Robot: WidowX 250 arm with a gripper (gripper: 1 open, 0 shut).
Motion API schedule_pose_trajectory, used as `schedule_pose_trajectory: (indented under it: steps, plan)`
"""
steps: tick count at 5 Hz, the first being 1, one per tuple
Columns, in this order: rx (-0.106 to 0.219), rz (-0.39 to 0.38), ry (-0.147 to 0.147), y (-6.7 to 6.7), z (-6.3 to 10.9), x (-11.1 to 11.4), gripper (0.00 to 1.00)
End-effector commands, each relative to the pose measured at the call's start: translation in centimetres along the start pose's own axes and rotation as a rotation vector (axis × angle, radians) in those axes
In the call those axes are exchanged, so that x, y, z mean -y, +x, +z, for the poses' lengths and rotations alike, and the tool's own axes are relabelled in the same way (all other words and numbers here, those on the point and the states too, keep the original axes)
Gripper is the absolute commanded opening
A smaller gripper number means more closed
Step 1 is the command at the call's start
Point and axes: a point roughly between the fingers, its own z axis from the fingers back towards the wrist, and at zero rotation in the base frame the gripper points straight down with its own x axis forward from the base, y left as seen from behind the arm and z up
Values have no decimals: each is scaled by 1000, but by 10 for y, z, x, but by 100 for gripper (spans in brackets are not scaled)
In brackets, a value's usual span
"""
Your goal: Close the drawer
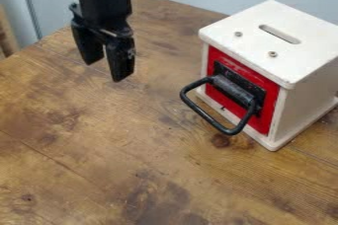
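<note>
The drawer point(254, 99) has a red front panel set in a small cream-white box point(301, 59) at the right of the wooden table. A large black loop handle point(215, 104) sticks out from the panel toward the left and front. From this angle I cannot tell how far the drawer stands out of the box. My gripper point(105, 57) hangs pointing down over the table, well left of the handle and touching nothing. Its two black fingers are spread apart with nothing between them.
The worn wooden table point(106, 160) stretches to the front and left. Its left edge point(11, 56) runs close behind the gripper, with a pale wall beyond. The box's cream top has a slot point(282, 36) and two small holes.
</note>
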Motion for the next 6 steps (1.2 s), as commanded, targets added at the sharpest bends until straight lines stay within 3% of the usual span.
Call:
schedule_pose_trajectory:
  steps: [1, 4, 6]
  plan:
    - [68, -16, 32, 14, 29, -2, 100]
    - [79, -100, 21, 16, 38, 8, 100]
    - [84, -139, 20, 2, 29, 8, 100]
